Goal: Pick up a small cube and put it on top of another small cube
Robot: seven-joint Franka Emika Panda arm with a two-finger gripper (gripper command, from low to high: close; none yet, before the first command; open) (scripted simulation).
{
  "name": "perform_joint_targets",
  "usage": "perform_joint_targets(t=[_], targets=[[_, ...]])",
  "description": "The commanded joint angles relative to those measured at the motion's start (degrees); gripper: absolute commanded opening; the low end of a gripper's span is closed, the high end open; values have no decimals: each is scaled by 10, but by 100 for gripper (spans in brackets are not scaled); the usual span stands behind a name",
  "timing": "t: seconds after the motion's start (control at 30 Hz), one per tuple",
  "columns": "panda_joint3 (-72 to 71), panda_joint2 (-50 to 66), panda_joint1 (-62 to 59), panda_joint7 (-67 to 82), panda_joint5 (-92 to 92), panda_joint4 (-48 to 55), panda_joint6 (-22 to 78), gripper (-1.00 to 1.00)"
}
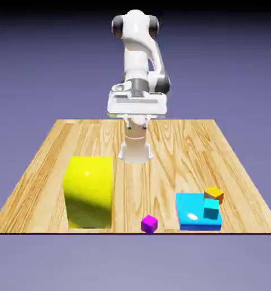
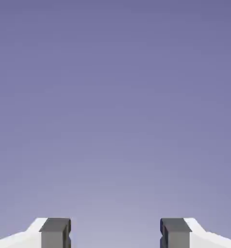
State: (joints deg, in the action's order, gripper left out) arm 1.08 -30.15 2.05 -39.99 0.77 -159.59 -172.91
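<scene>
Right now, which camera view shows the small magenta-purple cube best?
The exterior view: it shows the small magenta-purple cube whole, near the table's front edge, to the right of the yellow block. The hand view shows none of it, only backdrop and the tool's two finger tips.

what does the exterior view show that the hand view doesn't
Only the exterior view shows the wooden table, the yellow block, the magenta cube, the blue slab, the teal cube, the orange cube and most of the white arm.

Only the hand view shows the gripper close up, its two grey fingertips wide apart with just backdrop between them.

Both show the blue-violet backdrop and part of the gripper, though its fingers look small in the exterior view.
</scene>
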Motion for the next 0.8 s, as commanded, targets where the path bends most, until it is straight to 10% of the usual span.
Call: perform_joint_targets(t=[0.0, 0.77], targets=[[9, 21, 11, 20, 6, 12, 9, 0], [214, 498, 271, 490, 154, 280, 218, 0]])
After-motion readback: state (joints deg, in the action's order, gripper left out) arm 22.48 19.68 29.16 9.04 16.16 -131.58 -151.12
